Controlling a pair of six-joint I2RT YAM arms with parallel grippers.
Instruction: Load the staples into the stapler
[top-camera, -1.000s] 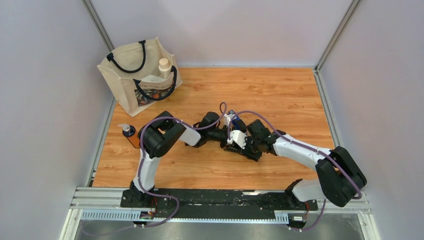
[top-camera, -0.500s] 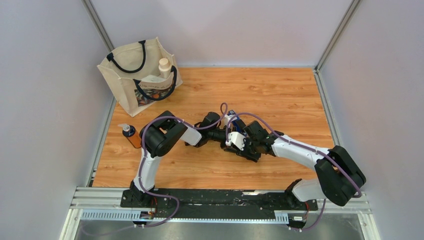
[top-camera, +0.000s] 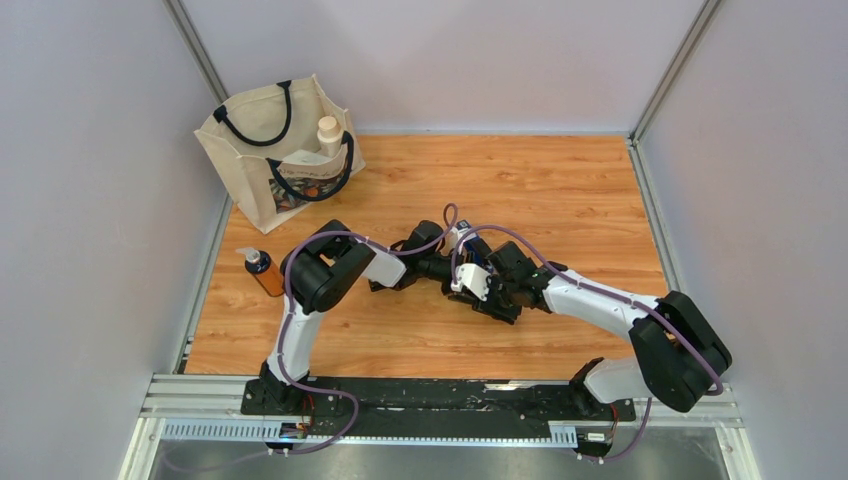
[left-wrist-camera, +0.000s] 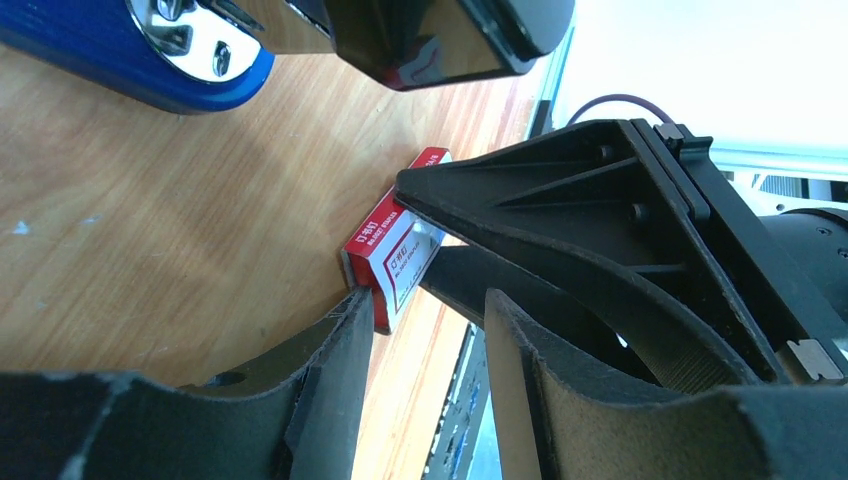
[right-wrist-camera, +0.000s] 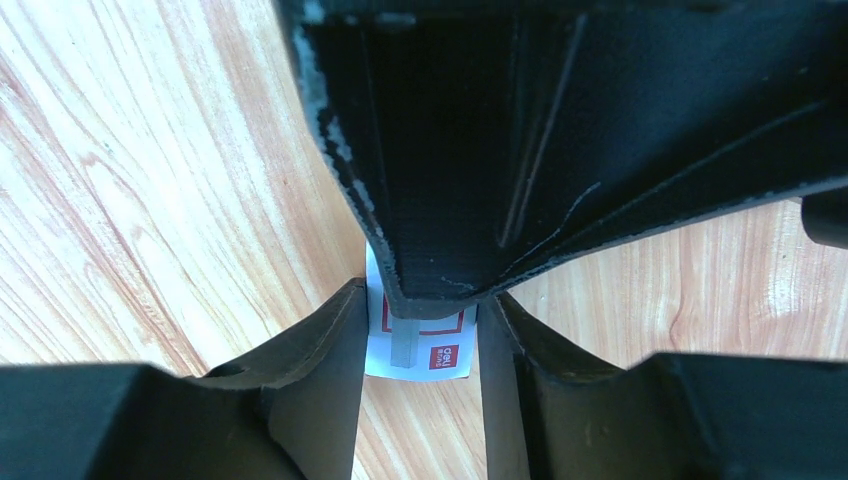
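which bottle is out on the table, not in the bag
The amber pump bottle, standing on the table near its left edge; the cream bottle sticks out of the tote bag.

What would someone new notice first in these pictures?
At the middle of the table, the right gripper clamps a small red-and-white staple box, and the left gripper crowds right against it. A blue stapler lies close by. A cream tote bag stands in the far left corner.
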